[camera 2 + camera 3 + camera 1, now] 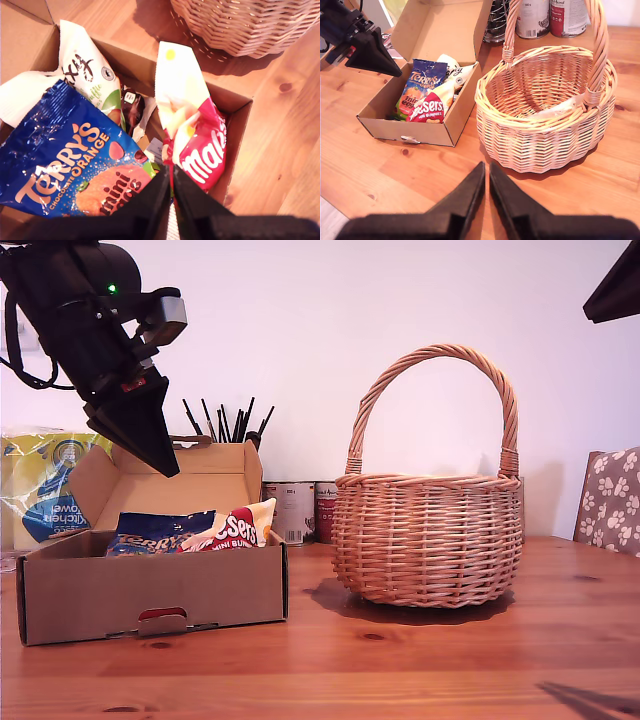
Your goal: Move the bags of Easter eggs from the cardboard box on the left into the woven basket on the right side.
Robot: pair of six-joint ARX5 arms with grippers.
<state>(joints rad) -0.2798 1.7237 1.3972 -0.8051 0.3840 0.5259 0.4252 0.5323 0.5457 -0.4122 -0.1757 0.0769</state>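
At the upper left of the exterior view, my first gripper [165, 462] is held over the cardboard box [150, 590], fingers nearly shut and empty. All three bags [427, 95] are seen inside. None is picked yet; the fingers must be opened first. My second gripper [486, 172] is nearly closed and empty before the woven basket [428, 540].

Light was warm and fairly bright, washing the white wall [300, 330] to a pale pink in the exterior view. The round tan wicker basket [428, 536] threw a soft shadow onto the orange-brown wooden table [400, 660]. Glare bleached the glossy red and white sweet bag [192, 120] (first wrist view), whose near edge blurred.
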